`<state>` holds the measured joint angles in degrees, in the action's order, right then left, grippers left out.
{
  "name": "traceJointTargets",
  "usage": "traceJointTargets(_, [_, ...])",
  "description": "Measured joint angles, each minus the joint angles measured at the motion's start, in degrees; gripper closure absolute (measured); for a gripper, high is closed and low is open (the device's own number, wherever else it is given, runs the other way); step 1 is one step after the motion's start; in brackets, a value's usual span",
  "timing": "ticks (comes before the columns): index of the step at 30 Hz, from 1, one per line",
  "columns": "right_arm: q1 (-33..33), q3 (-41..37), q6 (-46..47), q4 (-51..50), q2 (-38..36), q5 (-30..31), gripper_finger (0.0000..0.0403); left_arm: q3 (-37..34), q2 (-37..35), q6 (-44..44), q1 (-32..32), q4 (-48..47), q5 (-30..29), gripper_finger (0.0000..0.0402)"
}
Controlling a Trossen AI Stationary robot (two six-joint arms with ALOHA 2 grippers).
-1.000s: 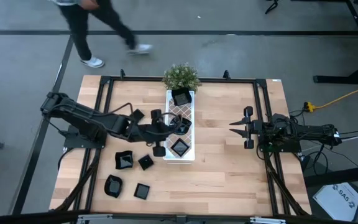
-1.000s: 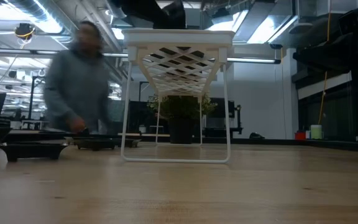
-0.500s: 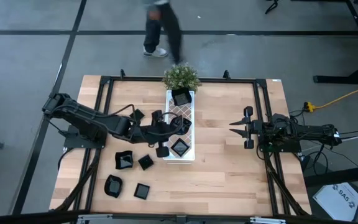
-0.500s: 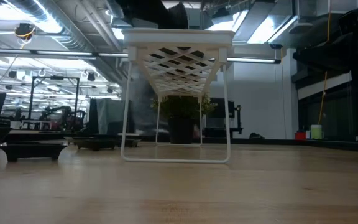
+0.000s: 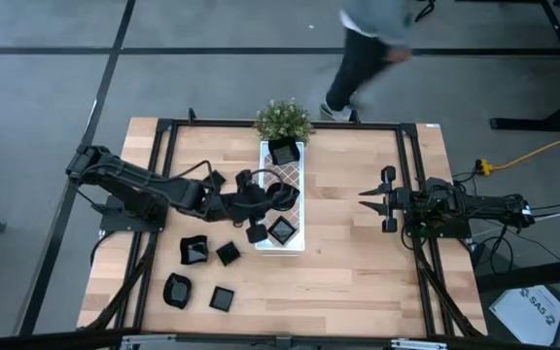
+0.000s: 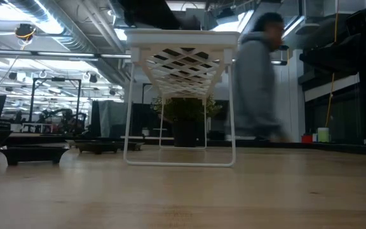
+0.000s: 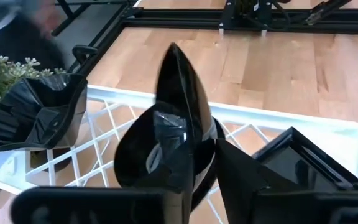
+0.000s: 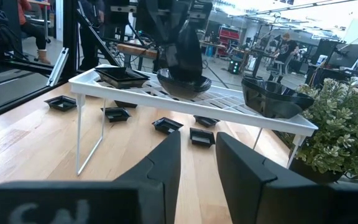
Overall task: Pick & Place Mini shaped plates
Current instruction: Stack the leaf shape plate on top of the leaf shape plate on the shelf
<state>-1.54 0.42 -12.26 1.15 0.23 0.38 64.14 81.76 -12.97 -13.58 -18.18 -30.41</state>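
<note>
Spanning most of the high view is a pale wooden table [image 5: 348, 262] edged by a dark metal frame, with grey floor around it. At the table's far edge stands a small green potted plant [image 5: 283, 120], and just in front of it a long white lattice tray [image 5: 294, 173] on thin legs runs toward the middle. The left end effector [image 5: 261, 199] reaches over the tray's near half, its fingers opening at the raised tip of a rounded black plate [image 7: 166, 155] that sits on the lattice. On the tray sit mini plates: a wavy-rimmed one [image 7: 39, 115] at the plant end, a square one [image 5: 282, 230] at the near end, and the rounded one [image 8: 184, 81] between them. Five more plates lie on the bare wood to the tray's left, among them a square one [image 5: 222, 298] and a rounded one [image 5: 177, 289]. The right end effector [image 5: 377, 201] rests well apart over the right side of the table, fingers spread and holding nothing. Beyond the far edge a person in a grey top [image 6: 256, 89] is walking past; the low view shows a workshop with ceiling lights behind.
</note>
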Motion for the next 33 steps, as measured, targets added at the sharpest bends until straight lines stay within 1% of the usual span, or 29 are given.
traceJointTargets(3, [0.0,0.0,0.0,0.0,0.0,0.0,0.0301,0.0,0.0,0.0,0.7,0.0,0.5,0.0325])
traceJointTargets(9, [0.0,0.0,0.0,0.0,0.0,0.0,0.0301,0.0,0.0,-0.4,1.4,0.2,3.4,0.0292])
traceJointTargets(17, [0.0,0.0,0.0,0.0,0.0,0.0,0.0301,0.0,0.0,0.2,1.4,0.2,3.1,0.0255])
traceJointTargets(22, [0.0,0.0,0.0,0.0,0.0,0.0,0.0301,0.0,0.0,3.0,1.4,0.2,2.9,0.0245])
traceJointTargets(26, [0.0,0.0,0.0,0.0,0.0,0.0,0.0301,0.0,0.0,8.0,1.4,-0.8,0.4,0.0246])
traceJointTargets(30, [0.0,0.0,0.0,0.0,0.0,0.0,0.0301,0.0,-0.3,18.2,1.9,-6.9,-0.1,0.0252])
traceJointTargets(33, [0.0,0.0,0.0,0.0,0.0,0.0,0.0301,0.0,-1.5,23.5,1.9,-10.0,-0.7,0.0257])
